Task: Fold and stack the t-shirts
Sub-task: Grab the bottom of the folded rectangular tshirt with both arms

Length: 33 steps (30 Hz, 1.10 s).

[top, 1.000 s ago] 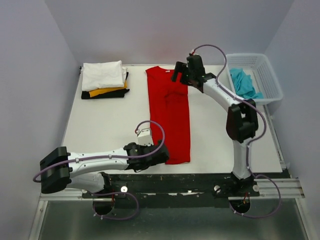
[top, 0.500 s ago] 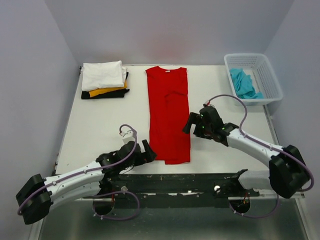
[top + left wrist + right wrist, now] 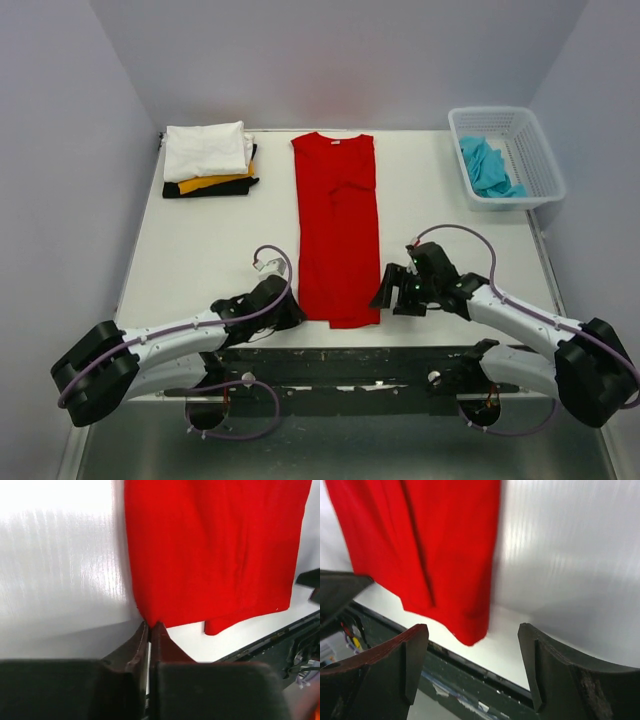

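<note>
My right gripper (image 3: 472, 630) has moved from the collar to the red t-shirt's (image 3: 338, 230) lower-right hem, jaws apart. My left gripper (image 3: 150, 626), jaws together, touches the lower-left corner. End fold likely follows.

Left arm (image 3: 180, 330), right arm (image 3: 520, 310): white shells, black joints. A lilac cable (image 3: 285, 262) loops above each wrist. Fingers (image 3: 415, 655) are dark, maroon-tinged.

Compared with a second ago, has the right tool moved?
Yes. The right tool has swung away from the far end of the red t-shirt, near the basket, to the near end, beside the shirt's hem.
</note>
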Each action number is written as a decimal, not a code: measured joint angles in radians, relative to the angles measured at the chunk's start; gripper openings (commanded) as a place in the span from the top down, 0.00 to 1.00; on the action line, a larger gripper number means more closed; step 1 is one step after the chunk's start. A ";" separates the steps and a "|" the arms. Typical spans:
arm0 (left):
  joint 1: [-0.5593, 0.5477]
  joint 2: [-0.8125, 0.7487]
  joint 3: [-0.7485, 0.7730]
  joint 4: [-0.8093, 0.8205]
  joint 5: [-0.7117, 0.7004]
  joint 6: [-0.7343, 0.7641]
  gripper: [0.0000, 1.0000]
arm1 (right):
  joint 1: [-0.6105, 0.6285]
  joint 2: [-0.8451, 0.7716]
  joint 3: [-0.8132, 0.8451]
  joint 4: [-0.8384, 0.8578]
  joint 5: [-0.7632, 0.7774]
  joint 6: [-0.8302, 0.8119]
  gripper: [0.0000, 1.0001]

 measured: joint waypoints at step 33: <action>-0.229 -0.255 -0.098 -0.113 0.046 -0.108 1.00 | 0.150 -0.378 -0.282 0.086 -0.219 0.175 0.99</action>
